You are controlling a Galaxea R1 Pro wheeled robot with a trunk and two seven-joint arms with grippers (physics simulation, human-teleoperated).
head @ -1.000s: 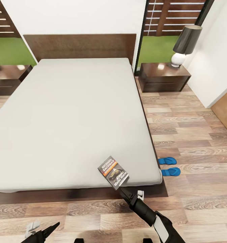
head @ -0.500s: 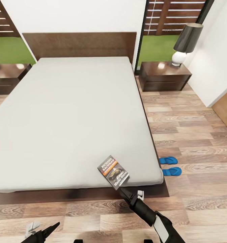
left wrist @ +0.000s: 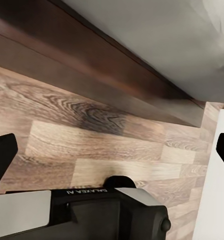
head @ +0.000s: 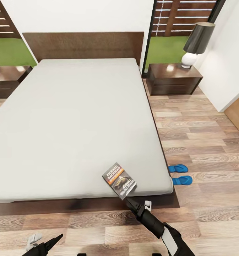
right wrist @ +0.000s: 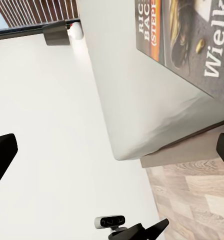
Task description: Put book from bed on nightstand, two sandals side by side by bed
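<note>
Reaching low toward the bed [head: 80,117], the right pincer [head: 129,201] gapes beside the book [head: 119,180].

White walls [head: 80,16] behind a dark wooden headboard [head: 83,45]. Wood-plank floor [head: 204,142] in mixed brown and tan boards. Tall dark-framed windows [head: 183,21] at both sides, with brown slatted fence above green grass. Table lamp [head: 195,42] with black shade and white round base in the far right corner. Tan wooden panel [head: 238,119] against the right wall.
</note>
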